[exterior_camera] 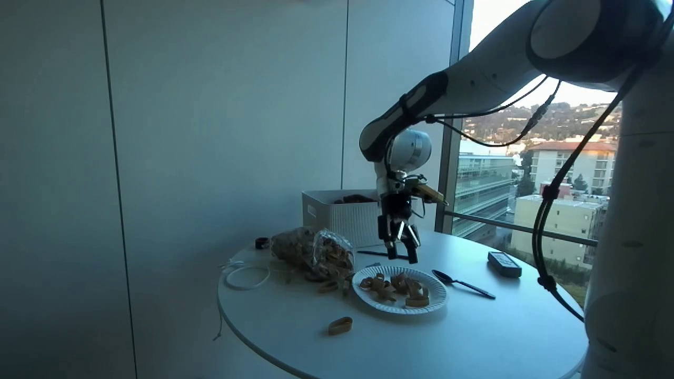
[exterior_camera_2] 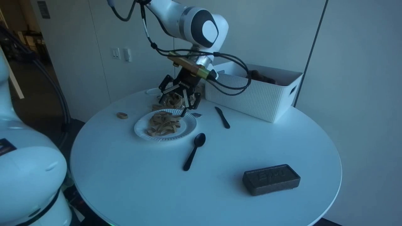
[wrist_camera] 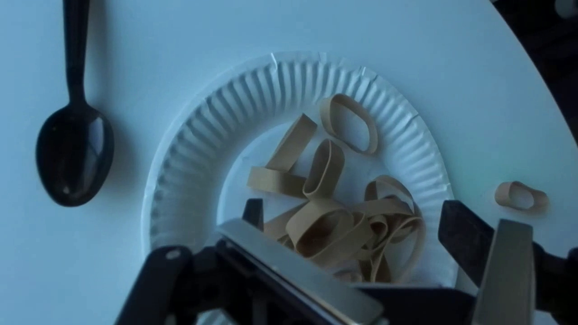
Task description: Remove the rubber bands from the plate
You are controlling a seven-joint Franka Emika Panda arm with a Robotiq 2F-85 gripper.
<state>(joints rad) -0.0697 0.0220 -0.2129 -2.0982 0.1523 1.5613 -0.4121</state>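
Observation:
A white paper plate point(exterior_camera: 441, 297) holds a loose pile of tan rubber bands point(exterior_camera: 401, 285). The plate point(exterior_camera_2: 140, 129) and bands point(exterior_camera_2: 164, 124) show in an exterior view. In the wrist view the bands point(wrist_camera: 325, 167) lie looped and overlapping on the plate point(wrist_camera: 180, 153). My gripper point(exterior_camera: 402, 256) is open and empty, pointing down above the plate. In an exterior view the gripper point(exterior_camera_2: 172, 106) hangs over the plate's far side. In the wrist view its fingers point(wrist_camera: 355, 216) stand apart on either side of the pile. One rubber band point(exterior_camera: 339, 326) lies on the table beside the plate, also in the wrist view point(wrist_camera: 538, 198).
A clear bag point(exterior_camera: 337, 252) of more rubber bands lies open beside the plate. A black spoon point(exterior_camera_2: 199, 140) and a black knife point(exterior_camera_2: 223, 117) lie near the plate. A white box point(exterior_camera_2: 248, 97) stands at the back. A dark eraser block point(exterior_camera_2: 271, 179) lies farther away.

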